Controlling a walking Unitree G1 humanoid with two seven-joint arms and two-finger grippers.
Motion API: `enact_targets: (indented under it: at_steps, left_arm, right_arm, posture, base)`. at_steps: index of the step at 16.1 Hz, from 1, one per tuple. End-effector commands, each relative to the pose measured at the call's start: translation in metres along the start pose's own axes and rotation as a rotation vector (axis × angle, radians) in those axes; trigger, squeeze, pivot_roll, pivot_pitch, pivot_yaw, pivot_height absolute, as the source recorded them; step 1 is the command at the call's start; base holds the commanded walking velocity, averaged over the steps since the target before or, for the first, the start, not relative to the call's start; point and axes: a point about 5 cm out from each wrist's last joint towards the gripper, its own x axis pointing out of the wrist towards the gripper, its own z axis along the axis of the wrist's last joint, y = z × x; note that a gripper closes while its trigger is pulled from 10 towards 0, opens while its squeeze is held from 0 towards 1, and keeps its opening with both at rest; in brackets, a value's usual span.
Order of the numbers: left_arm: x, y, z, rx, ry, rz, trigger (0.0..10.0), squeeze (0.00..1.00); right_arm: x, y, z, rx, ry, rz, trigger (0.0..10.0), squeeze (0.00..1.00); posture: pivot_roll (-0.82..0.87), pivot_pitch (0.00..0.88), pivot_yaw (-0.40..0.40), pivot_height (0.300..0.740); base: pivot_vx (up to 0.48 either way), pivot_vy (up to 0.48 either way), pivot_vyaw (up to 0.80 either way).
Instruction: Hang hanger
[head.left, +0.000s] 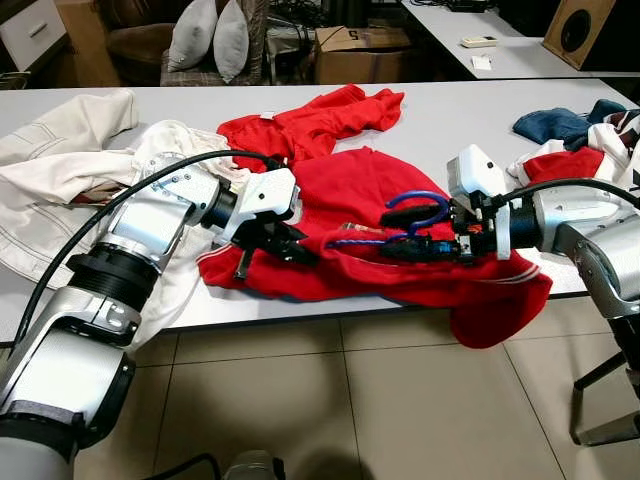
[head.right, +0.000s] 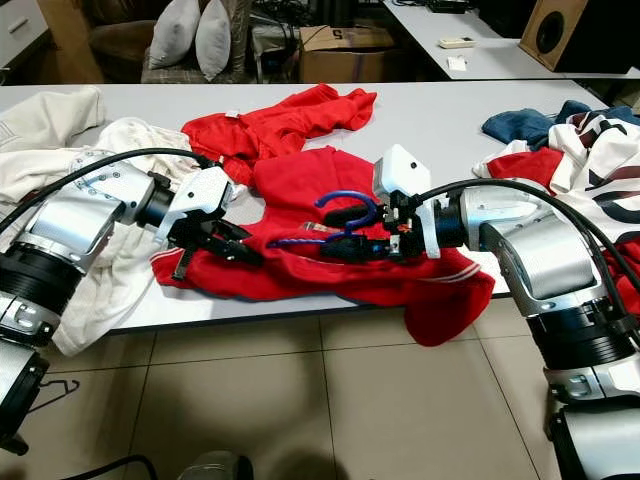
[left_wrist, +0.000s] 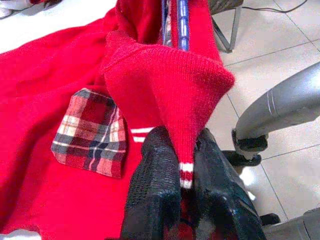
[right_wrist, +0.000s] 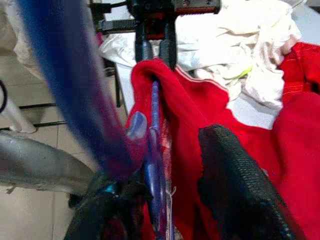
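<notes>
A red sweater (head.left: 350, 185) lies across the front edge of the white table (head.left: 470, 110), with one corner hanging over it. A blue hanger (head.left: 418, 196) is pushed into the sweater, its hook sticking out on my right. My right gripper (head.left: 395, 232) is open around the hanger at the base of the hook, just above the cloth. My left gripper (left_wrist: 182, 145) is shut on the sweater's striped edge, pulling it up into a peak; the hanger's blue bar (left_wrist: 183, 25) runs inside the cloth beyond. A plaid label (left_wrist: 92, 132) shows on the sweater.
White garments (head.left: 60, 170) are heaped at the table's left. A second red garment (head.left: 310, 120) lies behind the sweater, with blue jeans (head.left: 550, 125) and striped clothes (head.left: 600, 155) at the right. Tiled floor (head.left: 300, 400) is below the front edge. A cushioned chair (head.left: 215, 40) stands behind.
</notes>
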Motion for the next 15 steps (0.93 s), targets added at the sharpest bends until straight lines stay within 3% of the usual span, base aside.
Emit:
enact_targets:
  at_steps: [1,10,11,12,13,14,15]
  left_arm:
    - [-0.003,0.007,0.011,0.03,-0.018,0.028,0.0,0.0]
    - [-0.003,0.012,0.013,0.011,-0.043,0.095,0.0,0.0]
    - [-0.005,0.014,0.014,0.006,-0.051,0.123,4.5,0.0]
    - [-0.006,0.017,0.018,-0.012,-0.103,0.148,10.0,0.0]
    - [-0.009,0.018,0.022,-0.033,-0.157,0.146,10.0,0.76]
    - [-0.013,0.02,0.027,-0.054,-0.226,0.15,10.0,1.0]
    - [-0.015,0.02,0.029,-0.062,-0.248,0.15,10.0,1.0]
  right_arm:
    - [-0.001,0.0,0.001,0.002,0.016,0.021,0.0,0.0]
    - [-0.002,-0.003,-0.001,0.011,0.029,-0.006,0.0,0.0]
    - [-0.003,-0.004,0.001,0.009,0.024,-0.013,0.0,0.0]
    - [-0.006,-0.005,0.002,0.008,0.017,-0.02,0.0,0.0]
    - [-0.008,-0.005,0.004,0.008,0.011,-0.023,0.0,0.0]
    - [-0.01,-0.005,0.005,0.007,0.007,-0.025,0.0,0.0]
    - [-0.011,-0.005,0.005,0.007,0.006,-0.025,0.0,0.0]
  posture:
    - [0.06,0.0,0.005,0.74]
    - [0.07,0.0,0.007,0.74]
    - [0.07,0.0,0.008,0.74]
    - [0.07,0.0,0.009,0.74]
    - [0.06,0.0,0.008,0.74]
    - [0.06,0.0,0.008,0.74]
    - [0.06,0.0,0.008,0.74]
  base:
    - [0.0,0.0,0.0]
    - [0.0,0.0,0.0]
    - [0.0,0.0,0.0]
    - [0.0,0.0,0.0]
    - [0.0,0.0,0.0]
    - [0.0,0.0,0.0]
    - [0.0,0.0,0.0]
